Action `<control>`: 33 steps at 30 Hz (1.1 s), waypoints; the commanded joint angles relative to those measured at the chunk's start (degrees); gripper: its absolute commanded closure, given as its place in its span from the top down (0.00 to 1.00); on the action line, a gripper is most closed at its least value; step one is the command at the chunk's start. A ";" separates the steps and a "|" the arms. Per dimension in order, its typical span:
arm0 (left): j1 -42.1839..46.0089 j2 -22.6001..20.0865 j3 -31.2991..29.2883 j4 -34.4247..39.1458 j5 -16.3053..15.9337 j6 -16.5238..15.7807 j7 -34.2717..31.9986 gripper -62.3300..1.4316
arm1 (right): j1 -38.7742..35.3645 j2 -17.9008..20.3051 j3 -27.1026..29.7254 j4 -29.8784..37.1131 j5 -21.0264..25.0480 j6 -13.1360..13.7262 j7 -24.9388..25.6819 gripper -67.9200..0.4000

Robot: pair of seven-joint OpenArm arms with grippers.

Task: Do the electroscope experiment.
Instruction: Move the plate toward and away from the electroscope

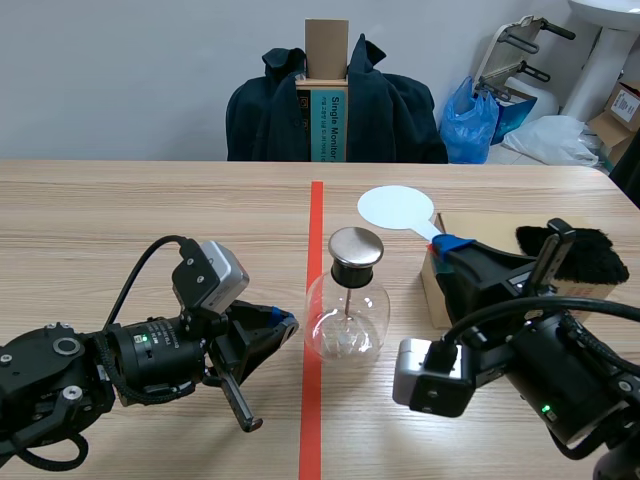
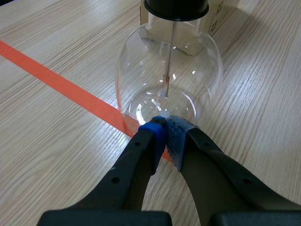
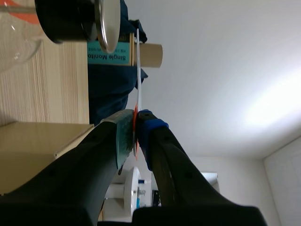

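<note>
Left gripper [image 1: 283, 325]: fingers closed on nothing, dotted pads [image 2: 157, 136] meeting at the base of the flask [image 1: 347, 318]. Flask: clear round glass, thin metal rod inside, domed metal cap [image 1: 356, 247]; stands on the wood-grain table [image 1: 150, 210] at the orange-red tape line. Right gripper [image 1: 450, 245]: clamped on the handle of a thin, flat white disc [image 1: 396, 208] beyond the flask. Beside it, a beige box [image 1: 432, 290] carries black fur [image 1: 590, 255]
</note>
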 commanded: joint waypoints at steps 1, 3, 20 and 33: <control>-0.44 0.42 -0.52 0.87 -0.42 -0.07 -0.96 0.05 | 0.22 0.44 0.39 0.96 0.42 -0.63 -1.84 0.02; -0.44 0.42 -0.52 0.87 -0.42 -0.07 -0.96 0.05 | 0.22 0.44 0.39 0.96 0.42 -0.63 -4.20 0.02; -0.44 0.42 -0.52 0.87 -0.42 -0.07 -0.96 0.05 | 0.22 0.44 0.37 0.96 0.42 -0.61 -13.97 0.02; -0.44 0.42 -0.52 0.87 -0.42 -0.07 -0.96 0.05 | 0.22 0.44 0.37 0.96 -0.04 -0.46 2.14 0.02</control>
